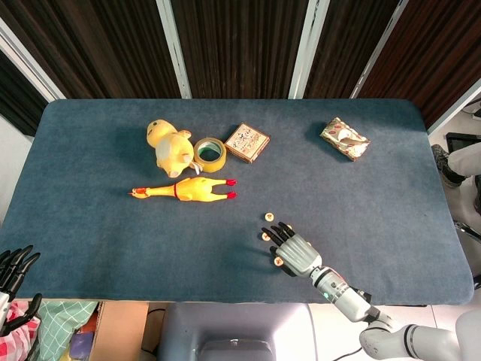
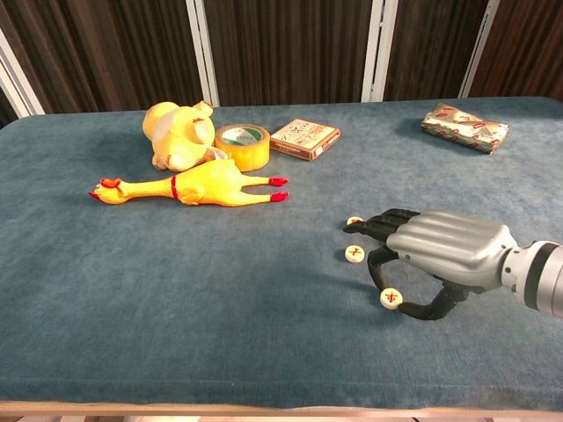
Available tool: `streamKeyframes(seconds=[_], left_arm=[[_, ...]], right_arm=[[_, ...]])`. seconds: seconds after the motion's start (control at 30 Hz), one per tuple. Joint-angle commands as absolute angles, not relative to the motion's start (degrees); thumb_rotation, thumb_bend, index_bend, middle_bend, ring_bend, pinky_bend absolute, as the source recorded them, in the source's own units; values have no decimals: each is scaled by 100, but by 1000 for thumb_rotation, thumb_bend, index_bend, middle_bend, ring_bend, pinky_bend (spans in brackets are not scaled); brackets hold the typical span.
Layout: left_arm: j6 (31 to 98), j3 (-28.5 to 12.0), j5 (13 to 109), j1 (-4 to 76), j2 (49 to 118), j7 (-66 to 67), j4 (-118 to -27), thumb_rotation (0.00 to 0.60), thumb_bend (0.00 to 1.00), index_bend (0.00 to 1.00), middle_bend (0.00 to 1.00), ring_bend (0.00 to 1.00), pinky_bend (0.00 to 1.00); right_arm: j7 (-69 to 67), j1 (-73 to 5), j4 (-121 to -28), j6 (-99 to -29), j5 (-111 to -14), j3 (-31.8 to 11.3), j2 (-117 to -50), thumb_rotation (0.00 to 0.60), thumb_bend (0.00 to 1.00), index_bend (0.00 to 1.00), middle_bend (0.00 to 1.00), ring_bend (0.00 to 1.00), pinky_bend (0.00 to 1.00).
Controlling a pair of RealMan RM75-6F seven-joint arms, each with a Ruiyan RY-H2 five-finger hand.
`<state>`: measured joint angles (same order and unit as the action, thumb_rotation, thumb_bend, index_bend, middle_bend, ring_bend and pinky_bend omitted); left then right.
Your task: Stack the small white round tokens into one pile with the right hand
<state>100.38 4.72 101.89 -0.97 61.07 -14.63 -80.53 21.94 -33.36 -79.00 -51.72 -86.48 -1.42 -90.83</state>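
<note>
Three small white round tokens with red marks lie apart on the blue cloth: the far token (image 1: 269, 216) (image 2: 354, 221), the middle token (image 1: 264, 235) (image 2: 354, 255) and the near token (image 1: 278, 261) (image 2: 391, 298). My right hand (image 1: 295, 252) (image 2: 442, 251) hovers low, palm down, just right of them. Its fingers curve down, with a fingertip and the thumb on either side of the near token, which still lies flat on the cloth. I cannot tell if they touch it. My left hand (image 1: 13, 269) hangs off the table's near left corner, fingers apart and empty.
A rubber chicken (image 1: 184, 191), a yellow plush pig (image 1: 169, 145), a tape roll (image 1: 210, 153) and a small box (image 1: 247, 142) sit at the back left. A wrapped packet (image 1: 345, 138) lies at the back right. The near table edge (image 2: 281, 406) runs close behind the hand.
</note>
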Motion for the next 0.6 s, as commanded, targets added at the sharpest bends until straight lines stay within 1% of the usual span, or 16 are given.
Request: streamKeyframes(seconds=[0.03,0.17,0.33,0.6], left_arm=[[10039,470,10188,-97,6108,-1466,-8052,600,442,0,0,0,74],[10035,472,10191,-94,6100,-1469,-8057,600,442,0,0,0,74],[10042,457,10160,-101,6101,-1477,-8054,600,443,0,0,0,74],[10062,449,10136,-117,6092,-1512,-8043,600,443,0,0,0,74]], right_arm=[[2143,-3349,-7893,-5222,-8620,-176,-9104,600,480,627,0,0,0],[1929,-3391,-7908,-5342,-8495,-366,-9156,600,480,629,0,0,0],[2007,-3575,-7931,-5213,-8100,-687,-9240,600,480,629,0,0,0],[2419,-3817,-7633,-5046,-7547,-910,-9572,600,480,629,0,0,0]])
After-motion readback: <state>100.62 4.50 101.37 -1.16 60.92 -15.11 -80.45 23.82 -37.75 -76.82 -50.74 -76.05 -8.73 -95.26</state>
